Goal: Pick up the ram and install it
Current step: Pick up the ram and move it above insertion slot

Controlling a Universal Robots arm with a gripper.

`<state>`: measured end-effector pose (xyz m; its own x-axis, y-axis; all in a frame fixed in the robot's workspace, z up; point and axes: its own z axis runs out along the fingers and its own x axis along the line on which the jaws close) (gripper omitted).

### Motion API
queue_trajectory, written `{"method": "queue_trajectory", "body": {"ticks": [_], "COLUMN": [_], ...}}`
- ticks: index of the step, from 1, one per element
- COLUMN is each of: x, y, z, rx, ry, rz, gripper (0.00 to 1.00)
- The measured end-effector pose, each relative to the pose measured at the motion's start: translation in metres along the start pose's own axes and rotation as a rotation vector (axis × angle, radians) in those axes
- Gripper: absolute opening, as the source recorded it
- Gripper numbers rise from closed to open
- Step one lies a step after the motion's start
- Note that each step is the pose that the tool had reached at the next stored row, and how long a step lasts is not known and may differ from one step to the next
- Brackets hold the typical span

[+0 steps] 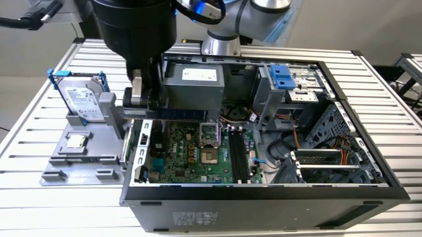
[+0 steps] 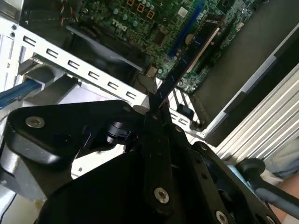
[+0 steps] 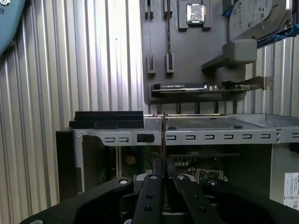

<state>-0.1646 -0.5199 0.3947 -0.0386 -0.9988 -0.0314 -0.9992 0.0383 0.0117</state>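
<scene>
Over the open computer case (image 1: 264,200), toward the exterior view's left, the ram (image 1: 183,114) is held edge-on, pinched between the gripper (image 3: 164,177) jaws, likely to be lined up with the motherboard (image 1: 191,158) slots.

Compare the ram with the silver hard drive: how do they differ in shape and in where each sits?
The ram is a thin, dark, narrow stick; the hard drive is a broad silver slab in a blue frame. The ram is clamped in the gripper above the open computer case; the hard drive stands upright in the grey holder beside the case. Neither is fitted inside the case.
</scene>
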Motion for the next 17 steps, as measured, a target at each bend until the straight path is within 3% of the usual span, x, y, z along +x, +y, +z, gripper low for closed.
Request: {"method": "queue_trajectory", "body": {"ticks": [10, 17], "x": [-0.0016, -0.0026], "y": [-0.0408, -0.066], "z": [-0.0004, -0.0007], "rx": [-0.0049, -0.0073], "ry": [0.0002, 0.0003], "rz": [0.0, 0.0], "gripper": [0.0, 0.0]}}
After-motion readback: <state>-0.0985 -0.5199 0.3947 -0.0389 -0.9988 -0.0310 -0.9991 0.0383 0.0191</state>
